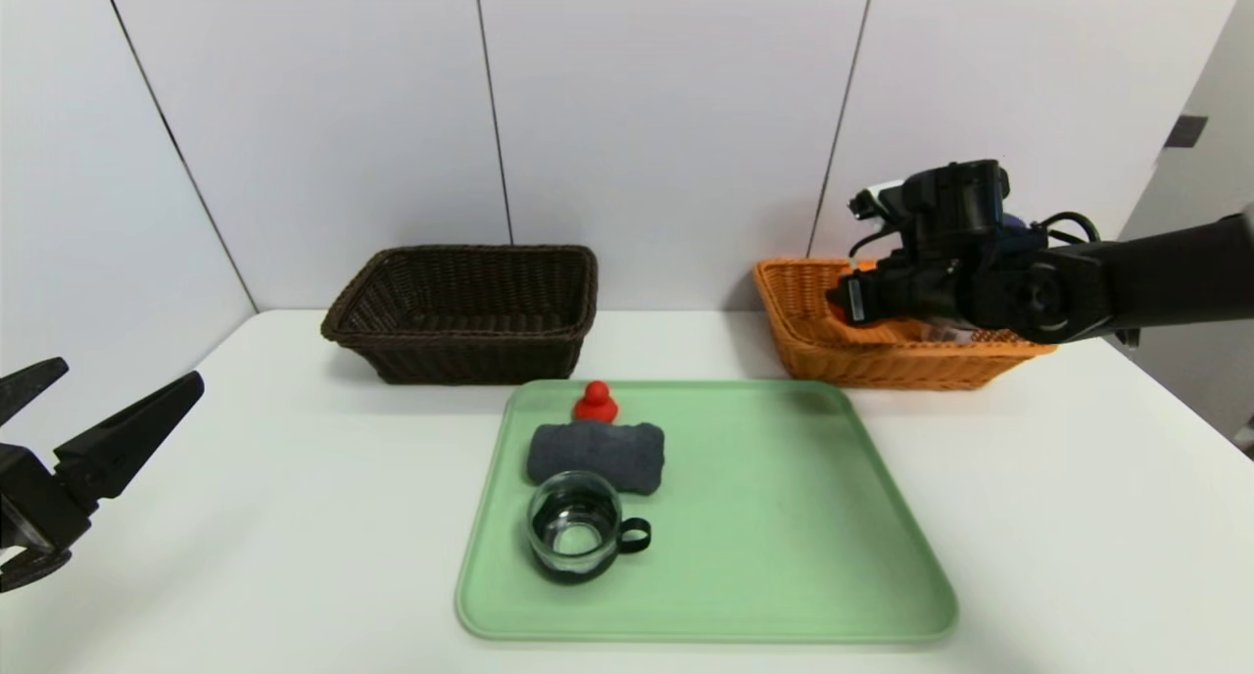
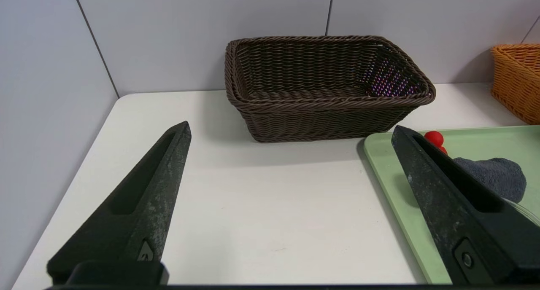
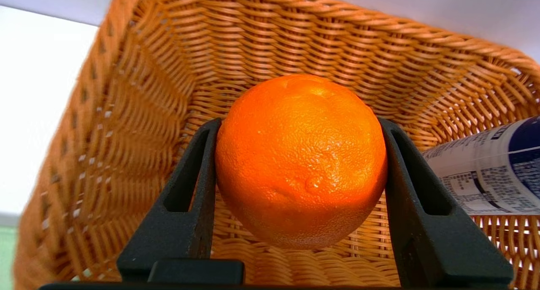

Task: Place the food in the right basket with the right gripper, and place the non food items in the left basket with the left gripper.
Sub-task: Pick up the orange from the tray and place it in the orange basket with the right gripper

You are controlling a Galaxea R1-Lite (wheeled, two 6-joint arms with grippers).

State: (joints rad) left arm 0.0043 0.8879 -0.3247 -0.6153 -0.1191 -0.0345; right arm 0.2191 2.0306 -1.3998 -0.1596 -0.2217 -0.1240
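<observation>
- Right gripper point(image 3: 297, 125) clamps the orange point(image 3: 300, 159) between its 2 jaws, inside the orange basket point(image 3: 126, 125), just beside a labelled bottle point(image 3: 489, 163).
- Left gripper point(image 2: 291, 134) hangs wide open, holding nothing, over bare table point(image 2: 253, 197) near the brown basket point(image 2: 320, 113).

Printed package point(image 3: 489, 167) cut off; label unreadable.

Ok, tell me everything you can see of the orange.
The orange is round, bright, with dimpled peel, whole and unblemished as far as it shows. The right gripper holds it, one black finger pressed against each side. It hangs inside the orange wicker basket, above the woven floor, beside a white and blue labelled container lying there.
</observation>
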